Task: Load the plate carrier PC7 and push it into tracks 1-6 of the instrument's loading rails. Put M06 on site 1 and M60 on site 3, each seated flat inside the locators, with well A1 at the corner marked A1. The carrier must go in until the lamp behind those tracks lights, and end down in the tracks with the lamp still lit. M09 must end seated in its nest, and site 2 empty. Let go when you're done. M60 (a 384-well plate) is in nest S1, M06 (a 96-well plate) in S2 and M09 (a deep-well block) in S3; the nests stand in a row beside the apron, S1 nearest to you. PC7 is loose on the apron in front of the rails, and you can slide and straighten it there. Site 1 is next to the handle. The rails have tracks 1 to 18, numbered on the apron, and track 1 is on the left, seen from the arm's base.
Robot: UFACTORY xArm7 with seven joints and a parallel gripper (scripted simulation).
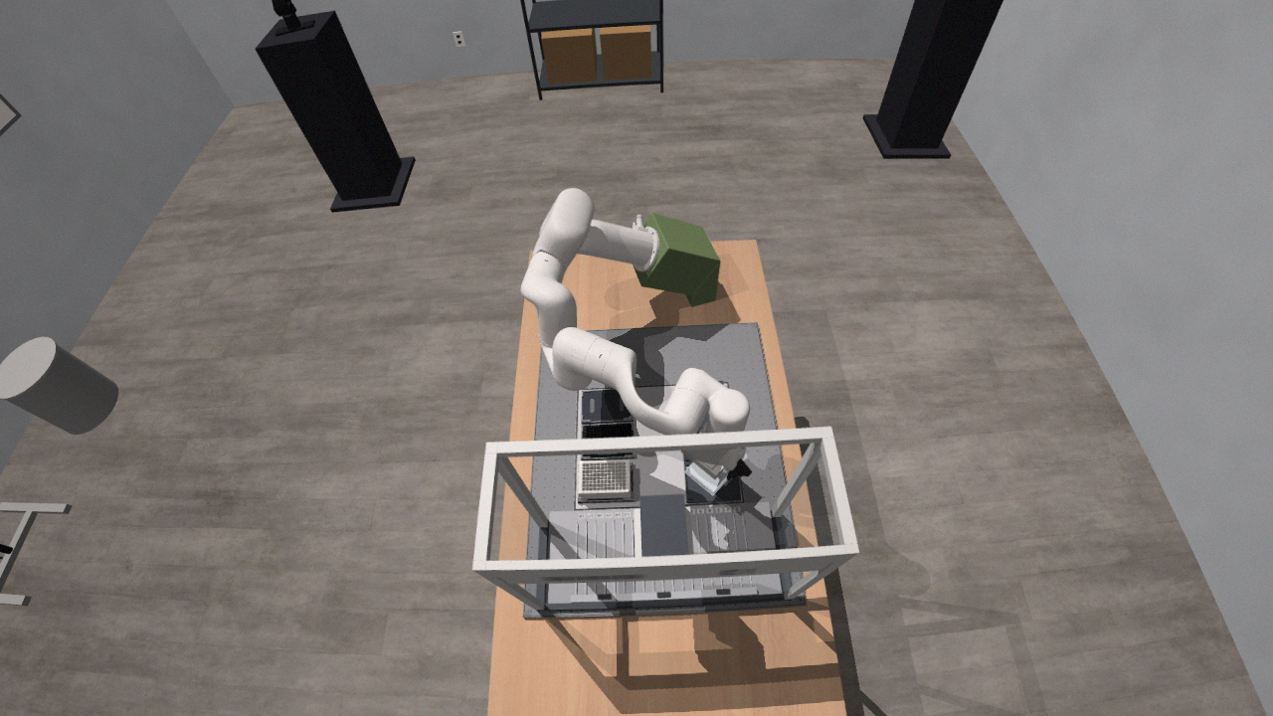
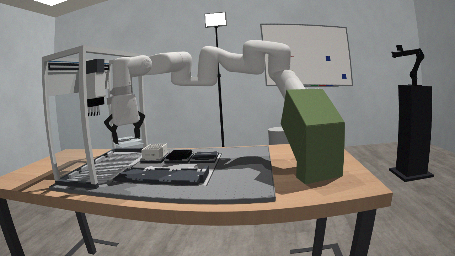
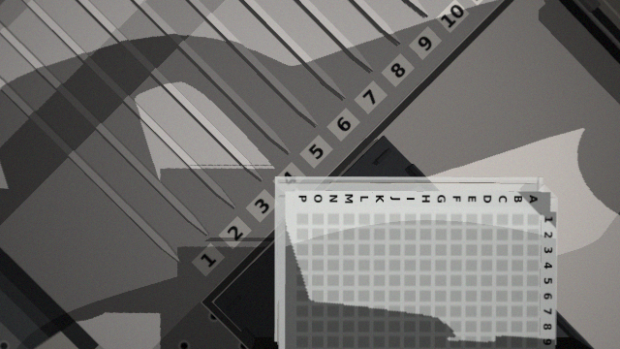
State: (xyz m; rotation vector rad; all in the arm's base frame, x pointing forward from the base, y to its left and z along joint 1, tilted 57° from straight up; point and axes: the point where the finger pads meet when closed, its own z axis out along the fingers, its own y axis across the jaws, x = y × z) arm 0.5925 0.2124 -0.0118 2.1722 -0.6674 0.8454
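Observation:
My gripper [image 2: 125,136] is shut on M60, a pale 384-well plate [image 3: 417,262], and holds it level above the rail-side end of the dark carrier PC7 [image 2: 162,175]. The plate also shows in the side view [image 2: 127,141] and from above [image 1: 709,480]. In the wrist view its A1 corner [image 3: 533,199] is at the upper right, and the plate stands turned about 45 degrees to the track numbers [image 3: 315,151]. M09, a white deep-well block [image 2: 154,150], sits in nest S3. M06, a black plate [image 2: 179,155], sits in nest S2. Nest S1 [image 2: 205,155] is empty.
The white instrument frame [image 2: 79,111] stands over the loading rails [image 2: 108,162], with a pipetting head [image 2: 95,82] hanging just left of my wrist. The arm's green base box [image 2: 313,135] is at the table's right. The frame's near posts stand close to the gripper.

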